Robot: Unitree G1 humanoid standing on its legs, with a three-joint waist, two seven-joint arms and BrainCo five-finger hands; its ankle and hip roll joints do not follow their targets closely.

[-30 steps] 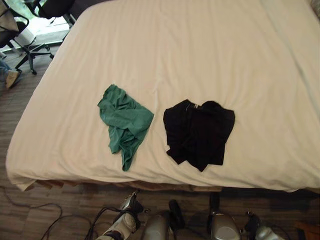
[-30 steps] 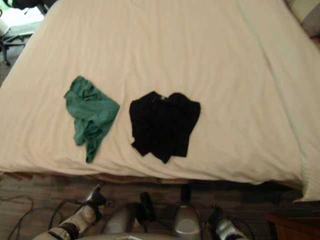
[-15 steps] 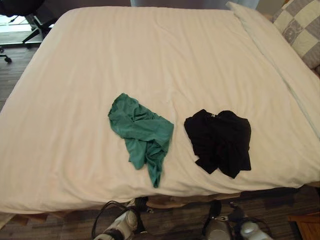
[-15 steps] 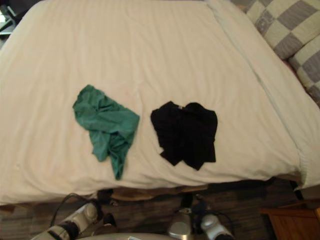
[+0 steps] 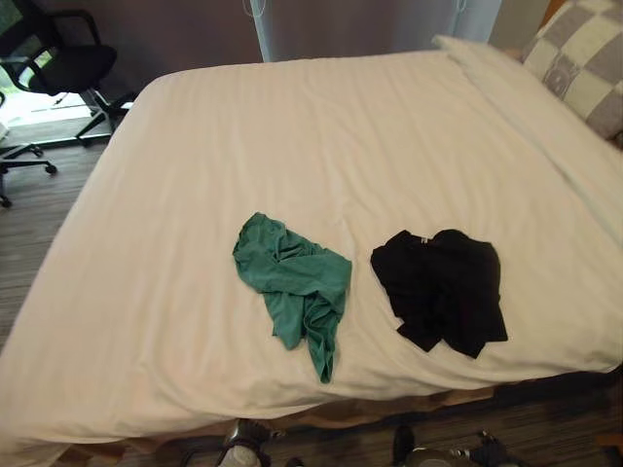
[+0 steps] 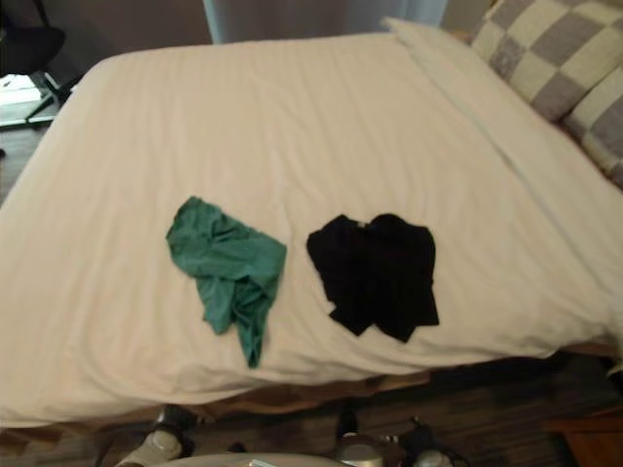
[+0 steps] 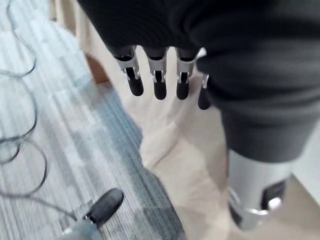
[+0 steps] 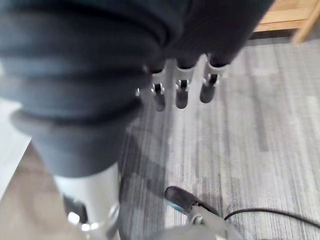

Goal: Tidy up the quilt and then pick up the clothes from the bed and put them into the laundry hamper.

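A smooth cream quilt [image 5: 292,136] is lying flat across the wide bed [image 6: 321,384], faintly striped along its length and only softly rippled, draping over the near edge and the left edge. Two garments are resting on it close to the near edge, a little apart from each other. The crumpled green cotton garment [image 5: 295,282] is sitting left of the middle, bunched into folds with a narrow tail trailing toward the near edge. The black crumpled garment [image 5: 443,290] is lying to its right, flatter, with a ragged, lobed outline; a tiny pale tag is showing at its collar, too small to read.

Checked grey-and-cream pillows [image 6: 550,68] are leaning at the far right corner. A black office chair [image 5: 58,68] is standing on the grey wood-grain floor [image 8: 250,135] beyond the far left corner, leaving open floor along the left edge.

The left hand [image 7: 157,80] is hanging relaxed beside the overhanging quilt edge, fingers straight and holding nothing. The right hand [image 8: 181,87] is hanging over the floor, fingers likewise straight and empty.
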